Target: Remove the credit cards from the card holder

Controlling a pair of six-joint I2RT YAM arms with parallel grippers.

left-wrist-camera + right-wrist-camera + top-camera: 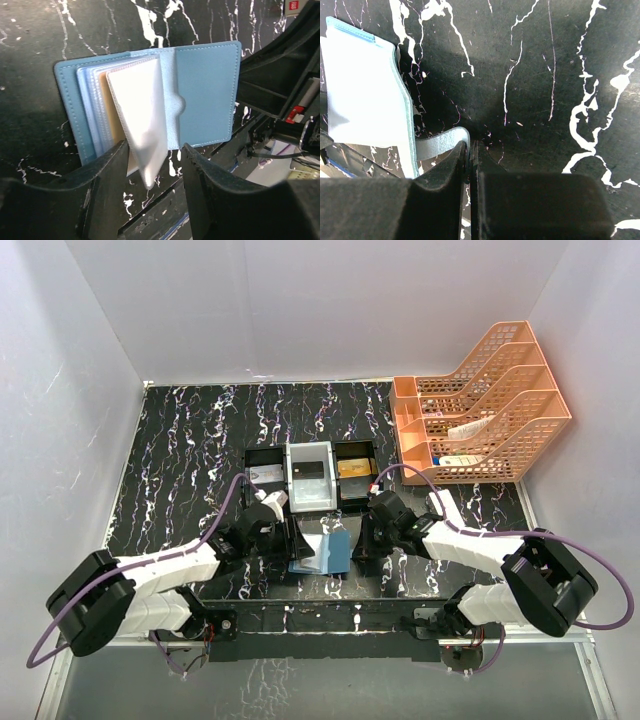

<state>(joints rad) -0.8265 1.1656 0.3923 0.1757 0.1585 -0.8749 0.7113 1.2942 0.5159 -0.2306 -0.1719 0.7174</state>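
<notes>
The left gripper (154,147) is standing partly open, its fingers (107,175) straddling a cloudy plastic sleeve (142,125) that is rising from the opened card holder (205,95). A gap is showing on the sleeve's right side, so nothing is being clamped. Only this wrist view is showing a gold-tan credit card (116,115) sitting in a pocket further left. Just beyond both grippers, the overhead view is showing a three-compartment tray (289,480) holding a silver-grey card (265,474), a dark card (310,468) and a gold card (352,467), one per compartment. The right gripper (470,150) is pinching the holder's snap tab (437,146) with its jaws fully together, a detail only its own camera is catching. Far beyond and right of it, orange racks (500,390) are holding small pale items.
</notes>
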